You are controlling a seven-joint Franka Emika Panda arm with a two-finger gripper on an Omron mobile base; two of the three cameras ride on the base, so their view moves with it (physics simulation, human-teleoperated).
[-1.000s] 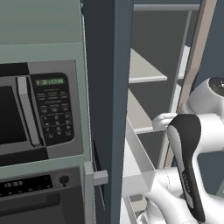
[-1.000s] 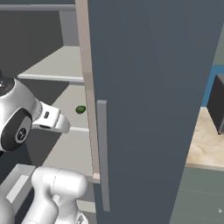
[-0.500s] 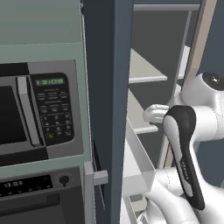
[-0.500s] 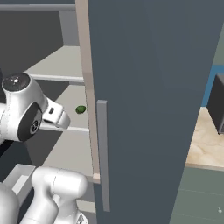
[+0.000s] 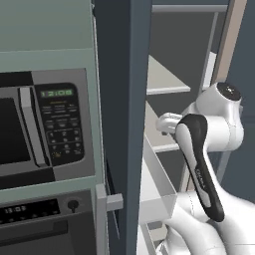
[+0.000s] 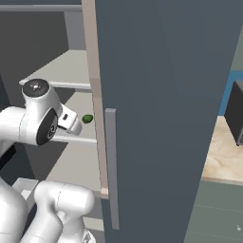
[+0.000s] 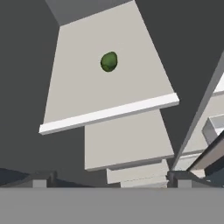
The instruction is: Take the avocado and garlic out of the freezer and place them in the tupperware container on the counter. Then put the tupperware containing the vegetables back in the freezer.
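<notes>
- Over the last second your arm has swung in toward the open freezer: its upper joints have climbed and leaned closer to the shelves, so the reach into the compartment is under way.
- The base looks unmoved; the microwave and the freezer door handle sit where they did, so this is arm motion alone.
- The avocado lies alone on a pale shelf, near its middle, and has not shifted. From the right base view you see it just past the fingertips, only a small gap from the hand.
- The gripper has its fingers spread fully apart and empty; their tips barely show at the bottom of the hand view.
- I cannot make out the garlic from here; it may sit on another shelf or behind the door edge.
- Judged from this, nothing is picked yet. Your next move is to carry the hand forward over the shelf and bring the fingers down around the avocado.
</notes>
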